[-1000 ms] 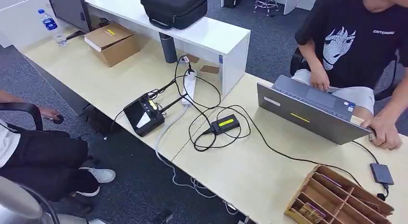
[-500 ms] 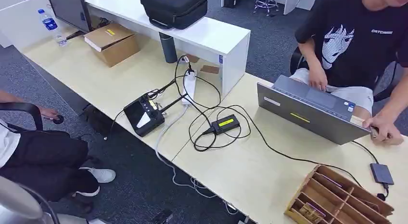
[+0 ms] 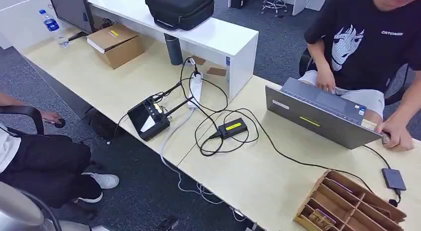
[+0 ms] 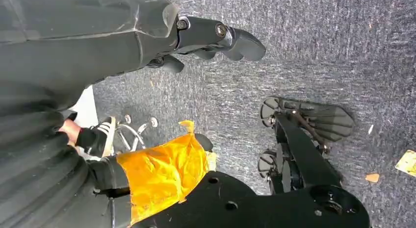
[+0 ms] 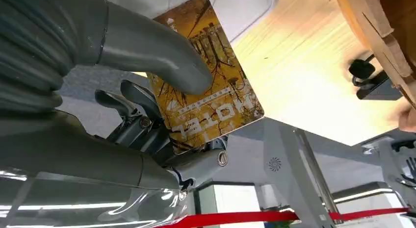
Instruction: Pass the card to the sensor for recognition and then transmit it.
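At the robot's right wrist: right hand [image 5: 147,105], thumb pressed on the face of a yellow-brown printed card [image 5: 206,86], darker fingers [image 5: 125,103] behind it; card pinched and held in the air off the edge of the pale wooden surface [image 5: 294,76].

Left hand [image 4: 216,39]: hanging over grey carpet, fingers curled in, nothing in them.

On the surface [image 3: 258,176], head view:
- Wooden divided tray [image 3: 347,203], near right corner, several compartments; contents too small to tell.
- Small dark flat box [image 3: 393,179], just beyond the tray at the right edge, on a cable.
- Grey laptop [image 3: 317,112], open, toward the far right; a person in a black printed shirt [image 3: 367,37] has one hand at its front edge and the other at its right side.
- Black adapter with yellow label [image 3: 232,127], mid-surface, amid looped black cables.
- Black handheld controller with screen [image 3: 149,116], at the near edge, left of the adapter.
- White power strip [image 3: 194,89], behind the controller.
- Cardboard box [image 3: 115,43], far left part.
- Water bottle [image 3: 53,27], far left corner.
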Controlling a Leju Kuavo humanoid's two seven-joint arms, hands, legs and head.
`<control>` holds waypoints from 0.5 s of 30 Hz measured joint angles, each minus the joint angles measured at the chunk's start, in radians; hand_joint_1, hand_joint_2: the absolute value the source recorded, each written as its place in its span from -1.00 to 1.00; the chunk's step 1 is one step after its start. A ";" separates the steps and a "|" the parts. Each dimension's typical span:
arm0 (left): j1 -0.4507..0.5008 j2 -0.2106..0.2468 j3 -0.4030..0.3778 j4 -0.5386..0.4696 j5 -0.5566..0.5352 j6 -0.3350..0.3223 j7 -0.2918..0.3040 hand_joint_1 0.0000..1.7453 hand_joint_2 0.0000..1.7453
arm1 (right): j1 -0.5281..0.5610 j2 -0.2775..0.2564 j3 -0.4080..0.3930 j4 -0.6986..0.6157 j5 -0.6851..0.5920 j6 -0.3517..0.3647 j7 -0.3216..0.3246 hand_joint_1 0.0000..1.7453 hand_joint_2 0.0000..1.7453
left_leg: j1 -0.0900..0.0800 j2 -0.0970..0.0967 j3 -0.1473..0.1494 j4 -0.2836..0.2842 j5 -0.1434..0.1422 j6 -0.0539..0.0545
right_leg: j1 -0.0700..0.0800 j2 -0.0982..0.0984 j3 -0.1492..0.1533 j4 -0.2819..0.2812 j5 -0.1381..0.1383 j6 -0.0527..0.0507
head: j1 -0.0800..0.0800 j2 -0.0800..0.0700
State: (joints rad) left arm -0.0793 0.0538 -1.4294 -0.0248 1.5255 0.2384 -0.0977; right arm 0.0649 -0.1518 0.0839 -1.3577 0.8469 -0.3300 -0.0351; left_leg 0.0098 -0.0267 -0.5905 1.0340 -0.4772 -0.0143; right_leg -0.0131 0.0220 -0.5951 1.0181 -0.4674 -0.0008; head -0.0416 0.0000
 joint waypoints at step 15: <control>0.000 0.000 0.000 0.000 0.000 0.003 -0.010 -1.00 1.00 | -0.007 -0.011 -0.016 -0.124 0.074 -0.063 -0.021 1.00 1.00 | 0.000 0.000 0.000 0.000 0.000 0.000 | 0.000 0.000 0.000 0.000 0.000 0.000 | 0.000 0.000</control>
State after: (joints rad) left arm -0.0794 0.0538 -1.4294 -0.0248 1.5255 0.2411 -0.1080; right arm 0.0576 -0.1629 0.0675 -1.4821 0.9209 -0.3933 -0.0557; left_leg 0.0098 -0.0267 -0.5909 1.0340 -0.4771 -0.0143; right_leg -0.0131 0.0221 -0.5954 1.0182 -0.4674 -0.0008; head -0.0416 0.0000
